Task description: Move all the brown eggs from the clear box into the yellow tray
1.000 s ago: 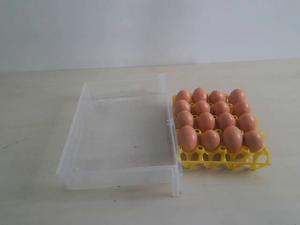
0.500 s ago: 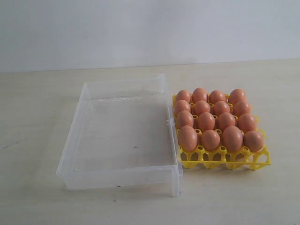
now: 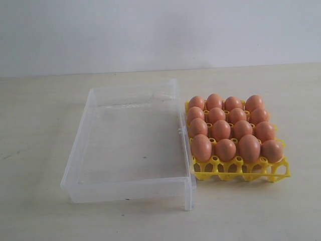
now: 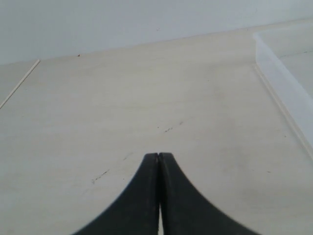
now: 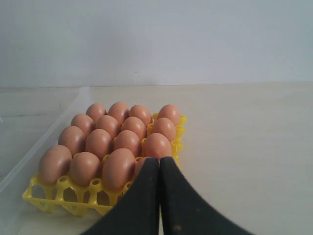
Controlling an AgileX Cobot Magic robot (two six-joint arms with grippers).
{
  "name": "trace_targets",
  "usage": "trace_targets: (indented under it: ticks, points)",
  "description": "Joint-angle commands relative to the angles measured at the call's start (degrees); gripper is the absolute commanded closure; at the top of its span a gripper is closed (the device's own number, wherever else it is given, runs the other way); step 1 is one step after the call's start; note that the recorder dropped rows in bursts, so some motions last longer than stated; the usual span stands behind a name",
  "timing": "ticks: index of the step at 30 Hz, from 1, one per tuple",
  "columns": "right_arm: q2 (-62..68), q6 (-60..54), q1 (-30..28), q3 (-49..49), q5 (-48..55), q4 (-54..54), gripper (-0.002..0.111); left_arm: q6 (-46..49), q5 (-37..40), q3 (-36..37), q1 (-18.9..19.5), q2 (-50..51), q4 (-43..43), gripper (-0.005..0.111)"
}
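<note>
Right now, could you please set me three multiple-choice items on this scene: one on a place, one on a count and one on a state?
1. In the exterior view, where does the bright yellow plastic lattice egg tray stand?
A. Just right of the large clear plastic box
B. Inside the box
C. Behind the box, far from it

2. How many smooth orange-brown oval eggs sit in the tray?
A. Nine
B. Twelve
C. Sixteen

3. What state is the right gripper in?
A. Shut, holding nothing
B. Wide open
C. Shut on an egg

Answers:
1 A, since the tray sits on the table close beside the box's right wall.
2 C, since the eggs fill four rows of four.
3 A, since the right wrist view shows its dark fingers pressed together with nothing between them.
</note>
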Motion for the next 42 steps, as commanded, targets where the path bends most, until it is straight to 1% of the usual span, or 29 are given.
trace_targets:
  ticks: [1, 14, 18, 22, 24, 27, 29, 35, 42]
  points:
    - [-0.39, 0.21, 0.05, 0.26, 0.42, -0.67, 0.108, -0.27, -0.52, -0.23, -0.34, 0.04, -0.14, 0.107]
    - [-0.39, 0.11, 0.05, 0.26, 0.02, -0.67, 0.108, -0.27, -0.52, -0.23, -0.34, 0.04, -0.14, 0.107]
    - [-0.39, 0.11, 0.05, -2.72, 0.02, -0.12, 0.108, -0.27, -0.52, -0.23, -0.34, 0.04, -0.14, 0.107]
    - [-0.39, 0.11, 0.05, -3.01, -1.22, 3.22, 0.108, -0.27, -0.52, -0.23, -0.34, 0.04, -0.14, 0.107]
    - [-0.39, 0.11, 0.05, -1.86, -3.12, 4.43, 0.108, -0.27, -0.52, -0.23, -0.34, 0.04, -0.14, 0.107]
    - [-0.39, 0.22, 0.05, 0.26, -10.4, 6.3, 0.108, -0.27, -0.52, -0.23, -0.34, 0.04, -0.14, 0.107]
    - [-0.39, 0.03, 0.05, 0.26, -8.01, 8.58, 0.108, -0.27, -0.52, -0.23, -0.34, 0.04, -0.14, 0.107]
    - [-0.39, 0.05, 0.05, 0.26, -3.77, 9.01, 0.108, -0.27, -0.52, -0.23, -0.34, 0.04, -0.14, 0.107]
    - [-0.39, 0.05, 0.05, 0.26, -3.79, 8.91, 0.108, -0.27, -0.52, -0.23, -0.34, 0.04, -0.14, 0.107]
